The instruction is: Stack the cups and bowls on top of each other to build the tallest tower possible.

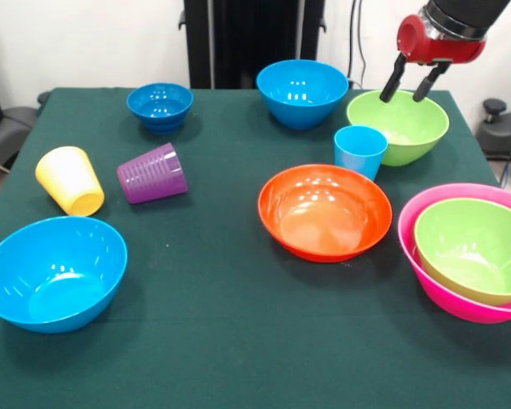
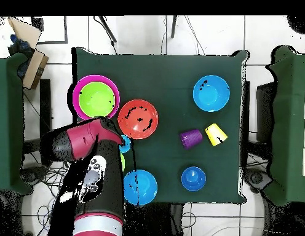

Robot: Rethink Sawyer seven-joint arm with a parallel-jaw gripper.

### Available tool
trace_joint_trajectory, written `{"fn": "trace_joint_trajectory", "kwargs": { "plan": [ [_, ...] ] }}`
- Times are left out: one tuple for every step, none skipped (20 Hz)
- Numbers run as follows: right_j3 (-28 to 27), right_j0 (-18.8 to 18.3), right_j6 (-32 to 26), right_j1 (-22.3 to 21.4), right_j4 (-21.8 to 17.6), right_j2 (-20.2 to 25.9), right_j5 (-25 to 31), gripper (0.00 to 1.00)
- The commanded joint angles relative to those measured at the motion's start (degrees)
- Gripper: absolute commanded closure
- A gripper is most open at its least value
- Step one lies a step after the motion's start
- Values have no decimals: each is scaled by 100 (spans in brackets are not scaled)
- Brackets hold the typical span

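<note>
My gripper (image 1: 411,85) hangs open above the back rim of a lime green bowl (image 1: 413,136) at the far right. A light blue cup (image 1: 360,151) stands upright against that bowl's front. An orange bowl (image 1: 324,211) sits mid-table. At the right edge, a second lime green bowl (image 1: 473,247) is nested in the pink bowl (image 1: 426,277). The yellow cup (image 1: 70,180) and purple cup (image 1: 152,173) lie on their sides at the left. A dark blue bowl (image 1: 160,106) and two light blue bowls (image 1: 302,92) (image 1: 53,273) stand apart. In the overhead view, the arm (image 2: 87,138) hides the gripper.
The green cloth-covered table (image 1: 221,341) has bare room along its front centre. From above, the orange bowl (image 2: 138,118), pink bowl (image 2: 77,92), purple cup (image 2: 190,138) and yellow cup (image 2: 214,133) are spread out. Chairs and cables surround the table.
</note>
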Motion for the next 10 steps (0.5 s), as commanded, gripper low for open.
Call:
{"fn": "trace_joint_trajectory", "kwargs": {
  "plan": [
    [-113,44,779,210,33,217,21,0],
    [-107,43,778,209,34,219,14,0],
    [-105,42,775,209,34,221,11,0],
    [-102,39,775,205,39,223,17,0],
    [-100,36,774,201,45,224,23,0],
    [-111,23,771,205,61,235,33,0],
    [-118,15,763,208,69,244,40,0],
    [-127,-5,743,217,80,262,41,0],
    [-130,-13,740,220,89,270,43,0],
    [-130,-21,734,222,93,275,40,0]
  ]
}}
